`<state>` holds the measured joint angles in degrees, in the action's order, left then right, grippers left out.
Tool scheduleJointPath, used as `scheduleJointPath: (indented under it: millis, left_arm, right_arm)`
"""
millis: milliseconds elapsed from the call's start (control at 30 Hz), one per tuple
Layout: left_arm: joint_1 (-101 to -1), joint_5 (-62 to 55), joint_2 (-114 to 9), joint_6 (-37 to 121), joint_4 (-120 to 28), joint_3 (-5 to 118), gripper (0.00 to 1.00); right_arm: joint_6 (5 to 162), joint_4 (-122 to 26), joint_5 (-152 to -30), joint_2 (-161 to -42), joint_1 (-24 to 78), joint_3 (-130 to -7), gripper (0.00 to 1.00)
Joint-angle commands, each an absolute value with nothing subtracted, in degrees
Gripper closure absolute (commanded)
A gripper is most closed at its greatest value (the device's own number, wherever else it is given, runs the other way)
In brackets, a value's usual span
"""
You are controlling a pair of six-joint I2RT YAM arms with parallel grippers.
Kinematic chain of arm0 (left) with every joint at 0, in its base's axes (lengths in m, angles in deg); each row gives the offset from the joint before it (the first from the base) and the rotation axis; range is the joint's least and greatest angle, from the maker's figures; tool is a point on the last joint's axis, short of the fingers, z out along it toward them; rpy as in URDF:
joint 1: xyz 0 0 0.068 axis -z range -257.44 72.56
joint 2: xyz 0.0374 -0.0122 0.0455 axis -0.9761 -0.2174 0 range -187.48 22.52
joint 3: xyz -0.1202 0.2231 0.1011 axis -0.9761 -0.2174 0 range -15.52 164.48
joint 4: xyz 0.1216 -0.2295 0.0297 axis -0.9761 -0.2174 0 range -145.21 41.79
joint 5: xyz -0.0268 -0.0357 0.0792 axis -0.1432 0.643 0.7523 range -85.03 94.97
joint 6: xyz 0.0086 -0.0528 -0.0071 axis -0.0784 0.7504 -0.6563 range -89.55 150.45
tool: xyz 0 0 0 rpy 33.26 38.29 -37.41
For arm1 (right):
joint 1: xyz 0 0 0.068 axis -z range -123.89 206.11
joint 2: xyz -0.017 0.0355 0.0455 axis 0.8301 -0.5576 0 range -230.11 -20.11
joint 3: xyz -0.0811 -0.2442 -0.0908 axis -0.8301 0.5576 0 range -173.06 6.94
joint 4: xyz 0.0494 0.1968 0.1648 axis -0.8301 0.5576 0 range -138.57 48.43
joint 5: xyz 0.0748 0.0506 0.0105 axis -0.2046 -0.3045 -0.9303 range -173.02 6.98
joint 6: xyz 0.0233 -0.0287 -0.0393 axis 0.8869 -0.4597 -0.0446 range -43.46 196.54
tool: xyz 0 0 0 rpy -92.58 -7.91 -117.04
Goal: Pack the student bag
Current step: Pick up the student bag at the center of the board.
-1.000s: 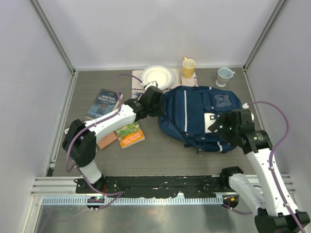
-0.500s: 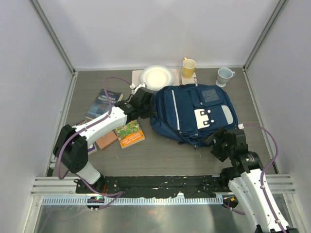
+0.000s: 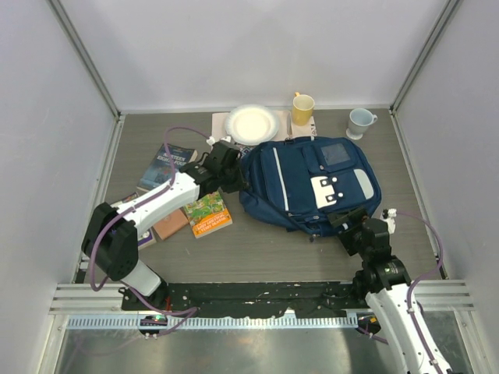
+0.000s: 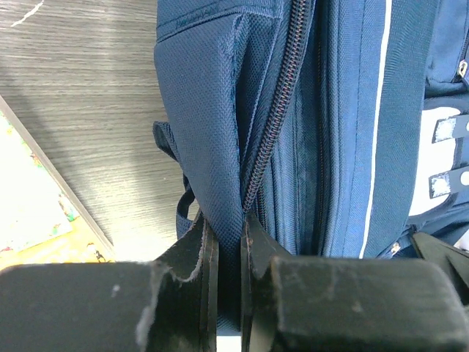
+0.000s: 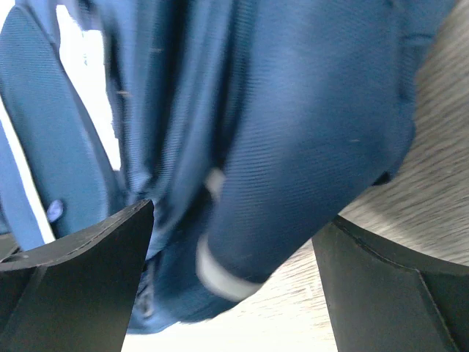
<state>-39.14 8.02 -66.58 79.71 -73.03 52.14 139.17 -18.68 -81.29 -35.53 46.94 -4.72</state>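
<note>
On bench centre-right, student bag, its left-edge fabric beside the zip pinched in nearly closed left tool; right tool gaping at near-right corner, gripping nothing. Could slip off thin fabric if pulled hard.

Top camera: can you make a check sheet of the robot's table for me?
Surface: grey wood-look table.
Job's things: student bag lying front-up, buckle patch showing.
Clutter: white plate, yellow mug and pale mug behind the bag; four books left of it.
Grippers: left gripper shut on bag fabric beside a zip; right gripper open at the bag's near edge.
Cables: purple cable looping off each arm.
Surroundings: pale walls, metal frame.
</note>
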Motion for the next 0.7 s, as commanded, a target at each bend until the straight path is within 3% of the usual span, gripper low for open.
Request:
scheduleJointPath:
  millis: [0, 467, 567, 600, 667]
  left_arm:
    - [-40.18, 1.64, -64.32, 79.06, -70.18, 53.56, 1.0]
    - [-40.88, -7.76, -65.99, 77.48, -68.51, 52.07, 1.0]
    - [-40.79, -10.48, -66.86, 76.07, -68.25, 52.33, 1.0]
    - [-40.88, -11.46, -67.3, 75.81, -67.81, 52.25, 1.0]
    - [-40.79, -13.3, -67.75, 75.37, -66.76, 52.07, 1.0]
  right_arm:
    - [142.37, -25.17, -79.6, -33.73, 46.79, -0.71, 0.07]
    - [140.79, -46.71, -77.66, -41.01, 46.79, 4.21, 0.08]
    - [140.18, -51.2, -79.42, -41.9, 46.7, 4.13, 0.2]
    - [139.91, -51.64, -79.86, -41.82, 46.7, 3.78, 0.35]
    - [139.03, -50.94, -80.91, -41.2, 46.7, 2.46, 0.49]
